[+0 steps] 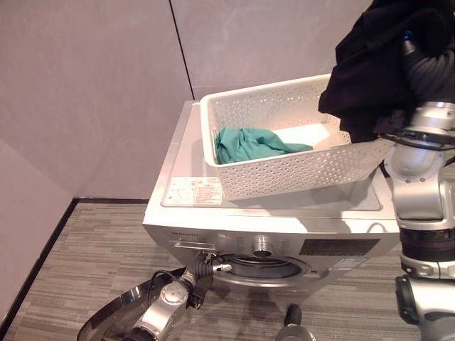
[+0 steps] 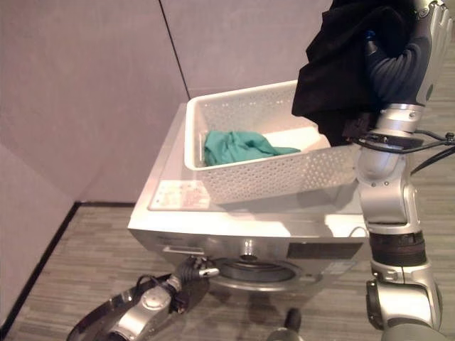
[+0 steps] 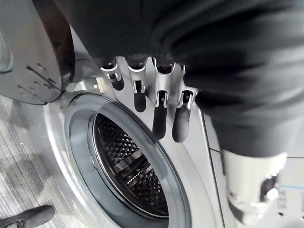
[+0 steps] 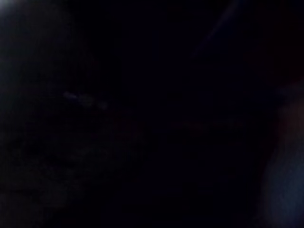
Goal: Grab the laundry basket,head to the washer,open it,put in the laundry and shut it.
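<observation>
Right wrist view dark | right hand [image 2: 398, 42] buried in black garment [image 2: 341, 64], grip unreadable | left hand [image 3: 156, 95] fingers straight

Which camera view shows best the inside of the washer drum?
The left wrist view: the washer drum shows through the open port, past the left hand. Both eye views give just a dark sliver of the port; the right wrist view is dark.

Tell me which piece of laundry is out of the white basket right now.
The black garment, lifted above the white perforated plastic basket at the raised right arm. The teal green cloth lies crumpled inside the basket on the silver washing machine.
</observation>
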You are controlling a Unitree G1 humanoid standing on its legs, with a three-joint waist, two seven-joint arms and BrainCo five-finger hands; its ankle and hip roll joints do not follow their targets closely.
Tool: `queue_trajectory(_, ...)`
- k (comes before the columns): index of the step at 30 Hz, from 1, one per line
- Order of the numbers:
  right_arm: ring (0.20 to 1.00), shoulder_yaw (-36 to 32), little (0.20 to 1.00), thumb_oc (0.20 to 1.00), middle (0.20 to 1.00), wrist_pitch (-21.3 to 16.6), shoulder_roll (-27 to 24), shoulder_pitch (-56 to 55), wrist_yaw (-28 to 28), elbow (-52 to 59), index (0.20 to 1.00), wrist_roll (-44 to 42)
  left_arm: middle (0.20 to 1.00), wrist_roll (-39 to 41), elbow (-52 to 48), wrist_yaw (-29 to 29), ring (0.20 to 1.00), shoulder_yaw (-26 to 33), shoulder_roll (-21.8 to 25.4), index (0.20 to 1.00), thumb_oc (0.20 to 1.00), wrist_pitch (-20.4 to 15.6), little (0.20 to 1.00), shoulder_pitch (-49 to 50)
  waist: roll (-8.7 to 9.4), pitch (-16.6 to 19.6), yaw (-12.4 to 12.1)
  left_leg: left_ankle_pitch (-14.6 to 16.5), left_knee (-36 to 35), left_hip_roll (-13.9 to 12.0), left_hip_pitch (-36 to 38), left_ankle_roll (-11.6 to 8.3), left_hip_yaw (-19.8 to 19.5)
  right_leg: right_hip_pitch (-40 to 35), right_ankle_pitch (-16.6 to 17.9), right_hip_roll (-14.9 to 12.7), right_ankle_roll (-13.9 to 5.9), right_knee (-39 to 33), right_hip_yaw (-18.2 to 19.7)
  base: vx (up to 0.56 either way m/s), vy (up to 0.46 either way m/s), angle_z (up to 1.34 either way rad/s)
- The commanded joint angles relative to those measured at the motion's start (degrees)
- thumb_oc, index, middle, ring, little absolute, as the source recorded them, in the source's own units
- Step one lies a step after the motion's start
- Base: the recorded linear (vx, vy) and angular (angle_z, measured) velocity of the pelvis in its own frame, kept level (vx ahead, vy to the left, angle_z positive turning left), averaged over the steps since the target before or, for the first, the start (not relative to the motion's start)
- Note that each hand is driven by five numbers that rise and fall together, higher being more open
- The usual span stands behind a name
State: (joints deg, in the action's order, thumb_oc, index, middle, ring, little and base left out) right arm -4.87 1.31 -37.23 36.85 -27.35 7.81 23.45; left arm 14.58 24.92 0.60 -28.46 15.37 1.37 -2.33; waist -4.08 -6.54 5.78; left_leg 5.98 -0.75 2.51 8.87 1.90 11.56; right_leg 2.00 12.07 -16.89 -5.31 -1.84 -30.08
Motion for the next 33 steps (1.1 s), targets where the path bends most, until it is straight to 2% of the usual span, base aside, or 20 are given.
queue_trajectory(1,0.2,0.4,0.2,0.2,0.2,0.1,-2.9,6.6,0.0,-4.1,0.2,3.2,1.0,-2.1,-2.4,-0.7,1.0,3.3,-1.7,1.0,1.0,-10.1,1.0,-14.9,1.75,6.1,-0.7,10.5,6.7,0.4,1.7,1.86,-1.8,-1.3,-2.8,-4.9,-6.33,3.6,-0.8,-0.16,0.085,0.0)
queue_trajectory(4,0.2,0.6,0.2,0.2,0.2,1.5,-6.4,10.2,-0.2,-3.8,0.2,5.4,1.0,-1.2,-0.4,-1.4,1.0,4.7,-0.3,1.0,1.0,-9.8,1.0,-13.3,1.16,3.8,-0.7,9.6,6.8,0.5,2.0,3.64,-0.2,1.9,-0.6,-6.2,-8.54,11.5,-2.0,-0.15,0.078,-0.07)
queue_trajectory(6,0.2,0.9,0.2,0.2,0.2,2.0,-7.0,11.7,0.1,-3.5,0.2,6.3,1.0,-1.4,-0.1,-1.7,1.0,5.5,0.2,1.0,1.0,-9.5,1.0,-12.6,0.65,3.6,-0.8,9.2,6.8,0.5,2.0,4.27,0.6,2.1,-1.2,-6.7,-8.65,14.2,-2.9,-0.11,0.039,-0.33)
queue_trajectory(8,0.2,1.5,0.2,0.2,0.2,1.7,-6.7,12.5,0.2,-2.6,0.2,7.4,1.0,-1.6,0.2,-2.1,1.0,6.2,1.0,1.0,1.0,-9.1,1.0,-11.7,0.15,3.7,-0.9,8.0,6.7,0.5,1.2,4.86,1.2,1.2,-3.2,-6.2,-7.85,18.9,-3.0,-0.16,-0.023,-0.3)
queue_trajectory(9,0.2,1.8,0.2,0.2,0.2,0.9,-5.3,12.5,0.8,0.3,0.2,8.9,1.0,-1.2,0.1,-2.8,1.0,7.3,1.2,1.0,1.0,-8.8,1.0,-10.6,-0.05,3.8,-1.2,6.5,6.8,0.3,-0.2,5.28,1.6,0.2,-7.4,-4.7,-6.47,23.5,-1.5,-0.15,-0.083,-0.18)
queue_trajectory(11,0.2,2.2,0.2,0.2,0.2,0.7,-3.9,12.7,1.7,2.3,0.2,10.7,1.0,-1.1,-0.2,-3.1,1.0,8.4,1.5,1.0,1.0,-8.7,1.0,-9.3,0.23,4.4,-1.8,5.8,6.8,0.2,-1.0,4.85,2.3,-0.3,-10.7,-3.8,-5.65,25.3,-0.5,-0.16,-0.215,-0.24)
queue_trajectory(12,0.2,3.4,0.2,0.2,0.2,-0.5,-1.5,13.1,2.1,4.6,0.2,11.8,1.0,-0.3,-1.1,-3.8,1.0,9.7,2.0,1.0,1.0,-9.0,1.0,-7.2,0.78,5.1,-3.5,3.9,7.0,0.1,-3.4,4.13,2.8,-3.0,-14.2,-1.5,-5.02,25.2,1.0,-0.17,-0.27,-0.36)
queue_trajectory(13,0.2,3.4,0.2,0.2,0.2,-0.5,-1.1,12.9,2.2,4.9,0.2,12.0,1.0,-0.3,-1.4,-3.8,1.0,9.9,2.2,1.0,1.0,-8.9,1.0,-6.7,0.95,5.3,-3.6,3.8,7.1,0.0,-3.4,3.85,3.0,-2.9,-14.4,-1.3,-4.81,25.0,1.2,-0.24,-0.383,-0.43)
queue_trajectory(14,0.2,4.3,0.2,0.2,0.2,-1.6,1.6,11.9,2.7,6.8,0.2,11.5,1.0,0.5,-2.8,-4.5,1.0,11.0,2.7,1.0,1.0,-9.1,1.0,-5.4,1.58,5.8,-5.2,2.3,7.1,-0.7,-5.4,2.89,3.6,-4.7,-17.8,0.9,-3.9,23.6,3.4,-0.12,-0.225,-0.38)
queue_trajectory(15,0.2,4.2,0.2,0.2,0.2,-1.7,1.8,11.6,2.8,7.0,0.2,11.5,1.0,0.6,-2.9,-4.5,1.0,11.1,2.8,1.0,1.0,-9.1,1.0,-5.2,1.73,6.0,-5.3,2.2,7.1,-0.9,-5.5,2.64,3.8,-4.7,-17.9,1.1,-3.65,23.4,3.6,-0.2,-0.323,-0.37)
queue_trajectory(18,0.2,5.5,0.2,0.2,0.2,-3.1,3.8,11.3,2.7,8.6,0.2,9.9,1.0,1.5,-4.5,-5.3,1.0,12.8,3.3,1.0,1.0,-9.5,1.0,-3.2,2.88,6.1,-7.6,-0.1,9.1,-3.8,-9.7,0.3,5.7,-8.1,-23.0,3.8,-0.42,16.2,4.9,-0.19,-0.377,-0.46)
queue_trajectory(20,0.2,7.3,0.2,0.2,0.2,-4.5,5.3,11.1,2.9,9.5,0.2,7.8,1.0,2.0,-5.1,-5.7,1.0,13.8,3.2,1.0,1.0,-9.8,1.0,-1.8,3.18,5.5,-8.6,-2.1,10.9,-6.8,-11.9,-1.86,7.2,-9.4,-23.4,6.0,1.0,11.4,4.7,-0.25,-0.484,-0.87)
queue_trajectory(21,0.2,8.1,0.2,0.2,0.2,-5.8,6.2,9.4,3.1,10.4,0.2,5.0,1.0,2.6,-5.9,-6.1,1.0,14.5,2.8,1.0,1.0,-10.3,1.0,-0.9,3.34,4.2,-8.9,-4.9,12.5,-9.8,-14.1,-3.98,7.0,-11.0,-23.2,8.9,2.6,6.5,5.7,-0.22,-0.428,-0.53)
queue_trajectory(22,0.2,8.1,0.2,0.2,0.2,-5.9,6.2,9.3,3.1,10.5,0.2,4.8,1.0,2.6,-6.0,-6.1,1.0,14.6,2.8,1.0,1.0,-10.3,1.0,-0.8,3.24,4.2,-8.8,-5.1,12.6,-10.1,-14.3,-4.26,6.9,-11.2,-22.9,9.3,2.9,5.9,5.6,-0.25,-0.412,-0.48)
queue_trajectory(25,0.2,9.1,0.2,0.2,0.2,-7.1,5.8,5.3,3.5,12.4,0.2,2.7,1.0,2.5,-6.4,-6.5,1.0,14.6,1.5,1.0,1.0,-10.7,1.0,-1.4,2.9,2.2,-8.1,-11.4,13.3,-13.3,-17.1,-7.62,5.9,-12.7,-22.5,12.2,5.03,1.7,4.9,-0.2,-0.224,-0.19)
queue_trajectory(26,0.2,9.5,0.2,0.2,0.2,-7.2,5.7,5.0,3.9,12.7,0.2,2.4,1.0,2.8,-6.7,-6.4,1.0,14.5,1.2,1.0,1.0,-10.8,1.0,-1.7,3.18,1.7,-8.1,-12.1,14.5,-13.9,-17.2,-8.12,5.4,-12.3,-22.3,12.1,5.46,1.5,4.8,-0.21,-0.174,0.21)
queue_trajectory(28,0.2,10.6,0.2,0.2,0.2,-7.4,5.8,5.3,4.1,12.9,0.2,1.9,1.0,3.1,-7.3,-6.6,1.0,14.4,0.9,1.0,1.0,-11.2,1.0,-2.0,3.32,1.1,-8.0,-10.5,18.2,-13.5,-17.7,-8.05,2.6,-12.0,-22.1,12.2,5.91,1.4,5.3,-0.17,-0.048,0.29)
queue_trajectory(29,0.2,12.9,0.2,0.2,0.2,-8.8,6.9,6.3,5.0,13.3,0.2,-0.1,1.0,3.8,-8.3,-7.0,1.0,14.5,0.4,1.0,1.0,-11.8,1.0,-2.0,3.41,0.8,-8.1,-5.9,21.7,-10.2,-16.4,-6.13,-2.8,-10.3,-20.0,11.0,5.6,1.5,5.1,-0.15,0.043,0.05)
queue_trajectory(30,0.2,13.7,0.2,0.2,0.2,-9.2,7.6,6.6,5.5,13.4,0.2,-0.9,1.0,4.1,-9.1,-7.0,1.0,14.3,0.1,1.0,1.0,-11.9,1.0,-2.0,3.11,1.6,-7.8,-3.6,19.8,-9.9,-14.5,-5.9,-3.6,-9.7,-19.6,10.9,5.18,1.4,5.0,-0.14,0.046,-0.28)
queue_trajectory(33,0.2,14.5,0.2,0.2,0.2,-9.2,9.3,6.9,6.9,13.1,0.2,-1.7,1.0,4.0,-9.6,-6.6,1.0,14.3,-0.6,1.0,1.0,-11.4,1.0,-1.5,1.69,4.2,-6.8,-3.4,12.3,-9.6,-9.8,-5.66,-3.7,-9.1,-18.5,11.2,3.75,0.1,5.4,-0.01,0.068,-0.17)
